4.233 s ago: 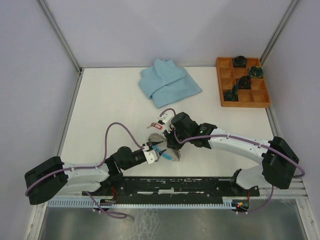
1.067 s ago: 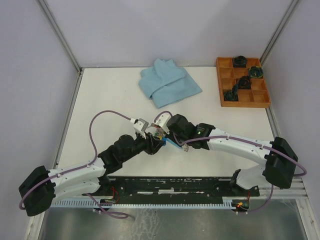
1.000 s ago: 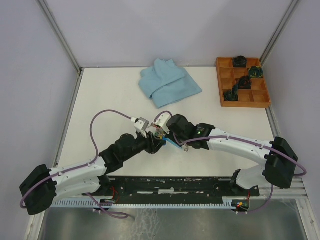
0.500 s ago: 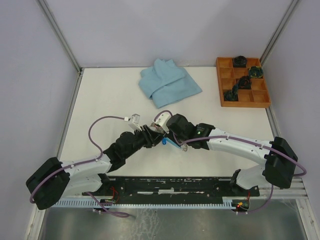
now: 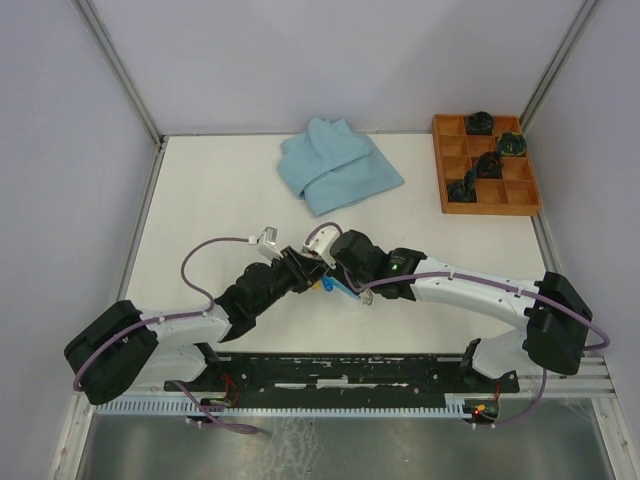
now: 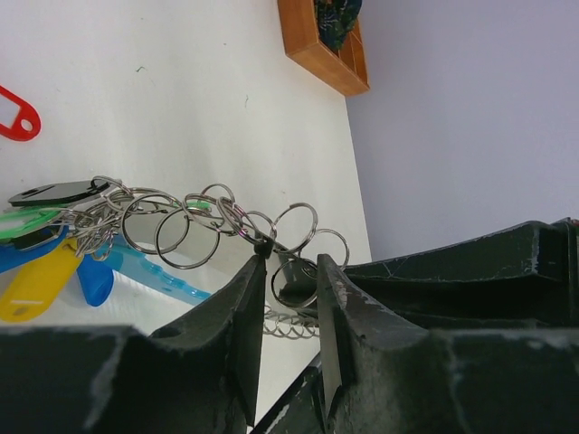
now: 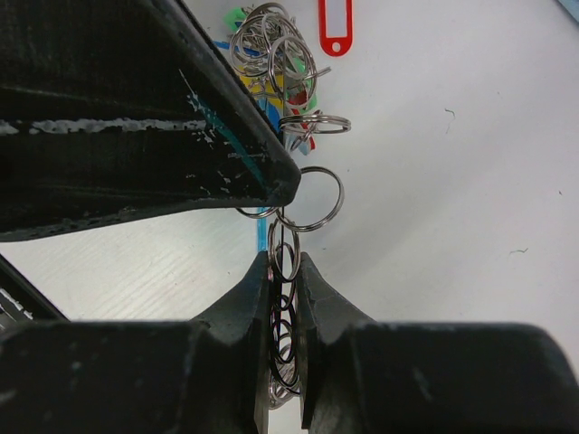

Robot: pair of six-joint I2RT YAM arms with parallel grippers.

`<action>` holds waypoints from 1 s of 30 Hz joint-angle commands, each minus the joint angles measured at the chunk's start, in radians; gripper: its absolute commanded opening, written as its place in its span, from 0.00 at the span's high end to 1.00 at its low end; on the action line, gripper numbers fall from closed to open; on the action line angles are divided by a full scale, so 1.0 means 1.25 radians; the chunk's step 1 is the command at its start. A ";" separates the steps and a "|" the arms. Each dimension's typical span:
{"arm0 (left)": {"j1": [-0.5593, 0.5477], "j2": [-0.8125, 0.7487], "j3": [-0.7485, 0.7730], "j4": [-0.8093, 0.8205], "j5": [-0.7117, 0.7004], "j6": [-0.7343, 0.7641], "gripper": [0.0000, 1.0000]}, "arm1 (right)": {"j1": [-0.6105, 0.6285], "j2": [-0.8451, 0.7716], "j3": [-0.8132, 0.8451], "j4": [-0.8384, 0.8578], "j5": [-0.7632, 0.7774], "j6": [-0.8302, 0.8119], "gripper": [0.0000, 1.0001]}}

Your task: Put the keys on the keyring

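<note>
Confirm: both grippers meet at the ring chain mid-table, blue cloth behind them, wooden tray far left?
Wrong side: the top view shows the wooden tray at the far right. Rest holds: left gripper and right gripper meet at the ring chain, blue cloth behind.

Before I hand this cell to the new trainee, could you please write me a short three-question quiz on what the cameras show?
1. True or false: the folded blue cloth lies on the table, outside the wooden tray.
2. What sits between the fingers of the left gripper? A) a silver ring B) the cloth C) the tray rim
3. Fill in: the tag lying apart from the bunch of tags is ___.
Key: 1 true; 2 A; 3 red.
</note>
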 commanded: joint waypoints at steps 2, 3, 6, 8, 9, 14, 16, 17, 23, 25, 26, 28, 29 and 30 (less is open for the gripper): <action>0.002 0.042 -0.016 0.081 -0.015 -0.060 0.66 | 0.011 -0.012 0.039 0.060 0.019 0.011 0.99; 0.002 0.049 -0.019 0.089 -0.015 -0.063 0.67 | 0.012 -0.014 0.039 0.060 0.019 0.011 0.99; 0.001 0.062 -0.021 0.105 -0.008 -0.067 0.73 | 0.013 -0.013 0.037 0.061 0.018 0.010 0.99; 0.001 0.063 -0.020 0.106 -0.002 -0.064 0.76 | 0.014 -0.017 0.034 0.061 0.022 0.008 0.99; 0.002 0.059 -0.021 0.106 0.000 -0.059 0.80 | 0.013 -0.020 0.030 0.062 0.025 0.007 0.99; 0.002 0.012 -0.033 0.079 -0.007 -0.021 0.89 | 0.014 -0.043 0.014 0.063 0.048 -0.001 0.99; 0.001 -0.004 -0.037 0.066 -0.009 0.003 0.93 | 0.014 -0.050 0.011 0.064 0.052 -0.001 0.99; 0.001 -0.010 -0.037 0.064 -0.008 0.012 0.94 | 0.014 -0.051 0.011 0.064 0.050 -0.001 0.99; 0.001 -0.023 -0.020 0.021 0.020 0.074 0.87 | 0.014 -0.053 0.001 0.071 0.028 -0.006 0.96; 0.001 -0.045 -0.022 -0.004 0.015 0.088 0.79 | 0.014 -0.056 -0.008 0.075 0.040 -0.012 0.97; 0.001 -0.058 -0.025 -0.018 0.009 0.092 0.76 | 0.014 -0.058 -0.011 0.077 0.045 -0.015 0.98; 0.002 -0.087 -0.029 -0.048 0.002 0.096 0.69 | 0.013 -0.062 -0.017 0.079 0.048 -0.019 0.99; 0.001 -0.098 -0.028 -0.060 0.003 0.098 0.66 | 0.014 -0.062 -0.017 0.080 0.049 -0.020 0.99; 0.002 -0.107 -0.027 -0.070 0.006 0.097 0.65 | 0.013 -0.062 -0.018 0.084 0.049 -0.021 0.99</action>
